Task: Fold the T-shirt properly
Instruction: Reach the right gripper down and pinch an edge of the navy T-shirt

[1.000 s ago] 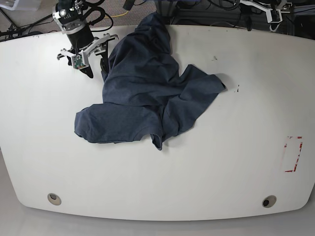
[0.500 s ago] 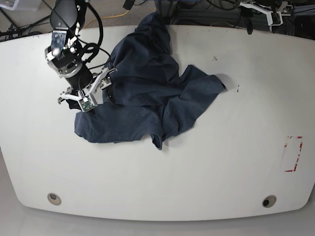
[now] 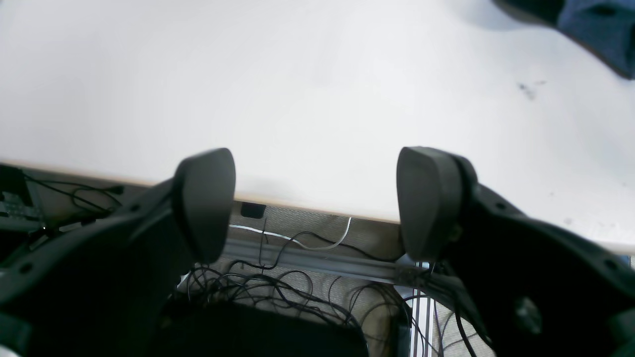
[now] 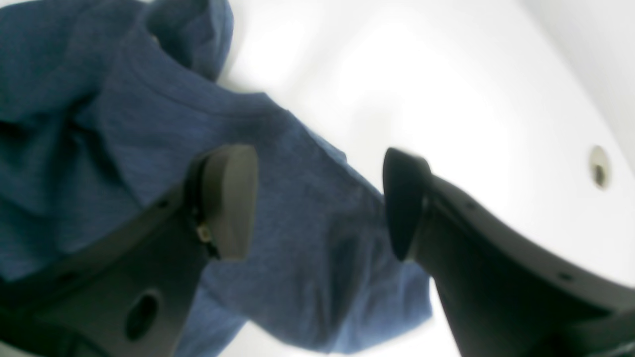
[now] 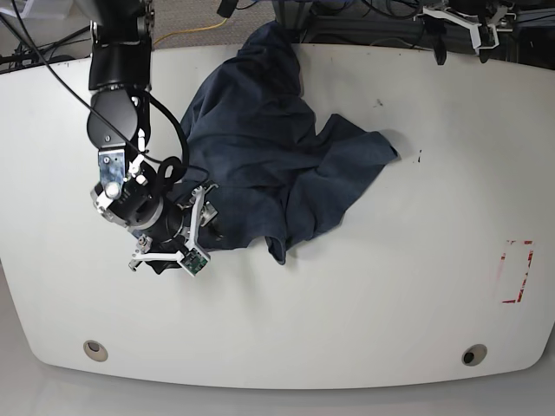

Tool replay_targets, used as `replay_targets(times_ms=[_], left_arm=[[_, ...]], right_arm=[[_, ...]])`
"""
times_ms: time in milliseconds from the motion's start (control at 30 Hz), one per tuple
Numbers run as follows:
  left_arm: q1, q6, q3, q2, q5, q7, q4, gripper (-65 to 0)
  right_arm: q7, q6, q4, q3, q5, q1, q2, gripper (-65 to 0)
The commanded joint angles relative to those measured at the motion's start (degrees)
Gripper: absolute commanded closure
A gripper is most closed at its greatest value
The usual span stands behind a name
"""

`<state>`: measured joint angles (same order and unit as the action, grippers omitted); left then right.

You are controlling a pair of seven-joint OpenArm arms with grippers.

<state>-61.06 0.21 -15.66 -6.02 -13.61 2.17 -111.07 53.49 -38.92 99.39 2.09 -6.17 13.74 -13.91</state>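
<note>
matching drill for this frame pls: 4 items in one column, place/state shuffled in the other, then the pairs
Items:
1. dark navy heathered cotton T-shirt
2. right gripper
3. left gripper
4. red-and-white tape rectangle

Places or states:
A. open, parked off the table's far edge
B. crumpled, unfolded, one end over the far edge
C. flat on the white table, near its side edge
D. open, well above the shirt's near corner

Pairs: 1-B, 2-D, 3-A, 4-C

White table (image 5: 364, 303), red-marked rectangle (image 5: 517, 271) near its edge, tangled cables (image 3: 278, 292) below
</note>
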Motion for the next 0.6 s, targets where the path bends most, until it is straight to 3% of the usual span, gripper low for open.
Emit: replay_targets(times_ms=[0, 567], left_arm=[[0.18, 0.19, -0.3, -0.35, 0.02, 1.12, -0.98, -47.2], [0.62, 0.19, -0.3, -0.44, 0.11, 1.12, -0.89, -47.2]], right_arm=[[-0.97, -1.08, -4.76, 0.51, -0.73, 4.68, -0.2, -38.7], [-2.64, -1.08, -35.35, 4.46, -0.73, 18.92, 2.18, -38.7]])
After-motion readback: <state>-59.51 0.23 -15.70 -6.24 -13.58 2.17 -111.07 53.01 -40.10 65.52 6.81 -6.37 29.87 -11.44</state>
